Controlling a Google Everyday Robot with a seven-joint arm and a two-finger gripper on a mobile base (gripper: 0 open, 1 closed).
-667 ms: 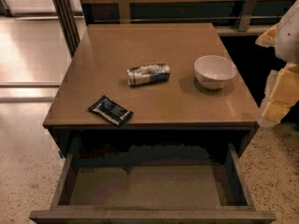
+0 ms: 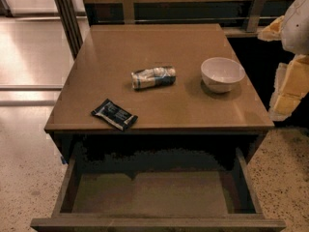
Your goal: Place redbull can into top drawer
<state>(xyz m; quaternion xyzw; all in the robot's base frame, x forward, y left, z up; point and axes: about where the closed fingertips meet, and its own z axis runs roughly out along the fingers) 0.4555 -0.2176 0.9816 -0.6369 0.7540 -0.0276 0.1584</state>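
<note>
The redbull can (image 2: 153, 77), silver and dark blue, lies on its side near the middle of the brown table top (image 2: 145, 42). The top drawer (image 2: 154, 222) is pulled open below the table's front edge, and its flat bottom is bare. My gripper (image 2: 288, 88), cream and white, hangs at the right edge of the view, beside the table's right side. It is well right of the can and touches nothing.
A white bowl (image 2: 222, 74) stands on the table to the right of the can. A flat black-and-blue snack packet (image 2: 114, 114) lies near the table's front left. A metal rail (image 2: 67, 18) rises at the back left, over shiny floor.
</note>
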